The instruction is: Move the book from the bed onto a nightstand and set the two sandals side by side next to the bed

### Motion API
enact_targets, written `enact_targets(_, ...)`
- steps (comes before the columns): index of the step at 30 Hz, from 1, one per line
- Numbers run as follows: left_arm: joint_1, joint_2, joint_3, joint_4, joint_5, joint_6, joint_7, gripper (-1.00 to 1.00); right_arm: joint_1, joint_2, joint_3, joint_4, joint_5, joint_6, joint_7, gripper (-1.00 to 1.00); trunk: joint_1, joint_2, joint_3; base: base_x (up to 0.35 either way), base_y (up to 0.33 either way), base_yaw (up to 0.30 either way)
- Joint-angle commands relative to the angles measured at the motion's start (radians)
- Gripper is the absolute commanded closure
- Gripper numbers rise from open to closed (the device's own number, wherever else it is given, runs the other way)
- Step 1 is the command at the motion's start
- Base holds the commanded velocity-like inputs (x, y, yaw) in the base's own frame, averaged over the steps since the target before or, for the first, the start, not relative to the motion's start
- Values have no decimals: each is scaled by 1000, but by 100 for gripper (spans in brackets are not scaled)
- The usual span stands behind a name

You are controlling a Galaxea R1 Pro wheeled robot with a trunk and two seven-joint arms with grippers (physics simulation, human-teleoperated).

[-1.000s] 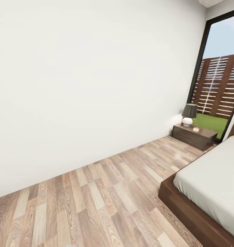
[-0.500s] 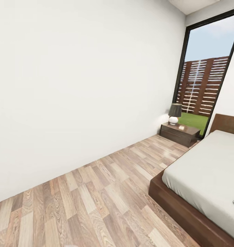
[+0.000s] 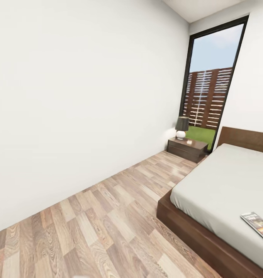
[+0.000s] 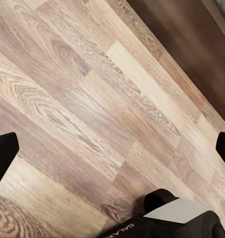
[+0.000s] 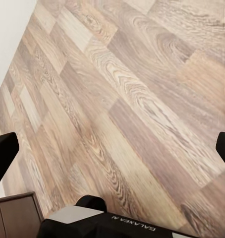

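In the bedroom, the bed [image 3: 224,181] with its pale mattress and dark brown frame takes up the right of the head view. The book [image 3: 257,225] lies flat on the mattress at the right edge of that view. A dark nightstand [image 3: 187,149] stands in the far corner beside the headboard. The two sandals are out of view. My left gripper [image 4: 112,151] hangs open over the plank floor near the bed frame [image 4: 192,49], with nothing between its fingers. Over bare floor planks, my right gripper [image 5: 112,148] is open and holds nothing.
A lamp [image 3: 181,127] with a dark shade stands on the nightstand. Behind it is a tall dark-framed window [image 3: 208,88] showing grass and a slatted fence. A white wall [image 3: 81,96] runs along the left, with a wide strip of wood floor [image 3: 108,216] between it and the bed.
The head camera has swung to the right: wall, nightstand and window slide left in the picture, and more of the bed and the book come into view. Nothing itself has moved.
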Motion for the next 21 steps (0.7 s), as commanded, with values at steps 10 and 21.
enact_targets(10,0,1,6,0,-11,-8,-1,-100,-1,0,-6,1,5,-1,3,-100,0,-1,5,168,0,-220)
enact_targets(21,0,0,6,0,-11,-8,-1,-100,-1,0,-6,1,5,-1,3,-100,0,-1,12,166,0,-220)
